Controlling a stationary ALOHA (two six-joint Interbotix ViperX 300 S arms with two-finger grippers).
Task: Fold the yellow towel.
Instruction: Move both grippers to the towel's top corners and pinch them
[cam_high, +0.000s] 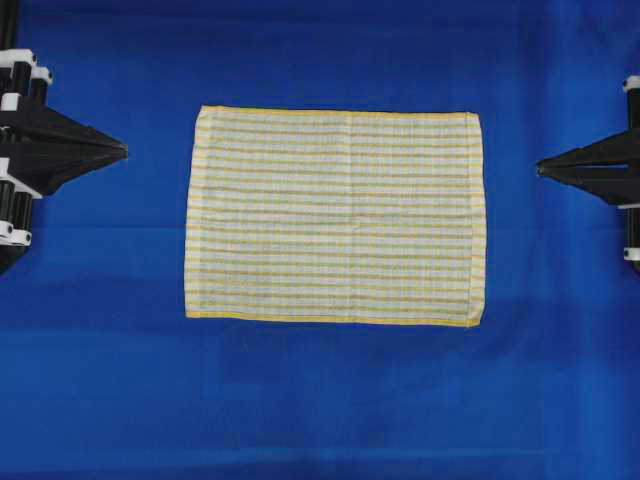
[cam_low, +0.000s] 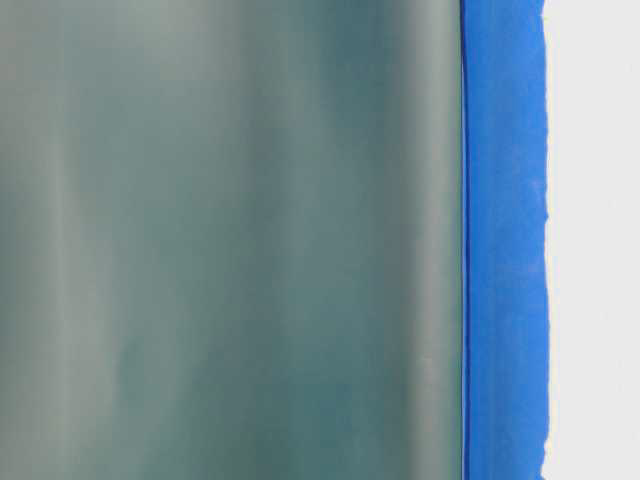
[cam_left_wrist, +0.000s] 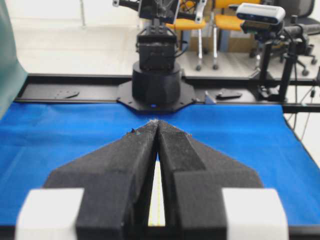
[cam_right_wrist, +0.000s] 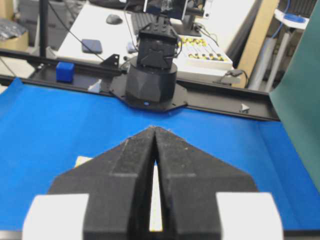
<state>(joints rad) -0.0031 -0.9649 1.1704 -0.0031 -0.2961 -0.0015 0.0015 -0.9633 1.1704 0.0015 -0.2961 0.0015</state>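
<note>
The yellow towel (cam_high: 335, 216) is lying flat and fully spread at the centre of the overhead frame, on the blue surface (cam_high: 320, 410), all 4 hemmed edges showing. My left gripper (cam_high: 124, 151) is pointing at it from the left edge, fingers (cam_left_wrist: 137, 150) pressing together and gripping nothing, well apart from the cloth. My right gripper (cam_high: 540, 170) is facing it from the right edge, fingers (cam_right_wrist: 172, 150) likewise pinching tight on nothing. The table-level view is showing mostly a blurred grey-green sheet (cam_low: 230, 240).

- Towel (cam_high: 335, 217): flat on table cover (cam_high: 320, 400), approx. centre.
- L gripper (cam_high: 124, 152): left of towel, clear of it.
- R gripper (cam_high: 540, 170): right of towel, clear of it.
</note>
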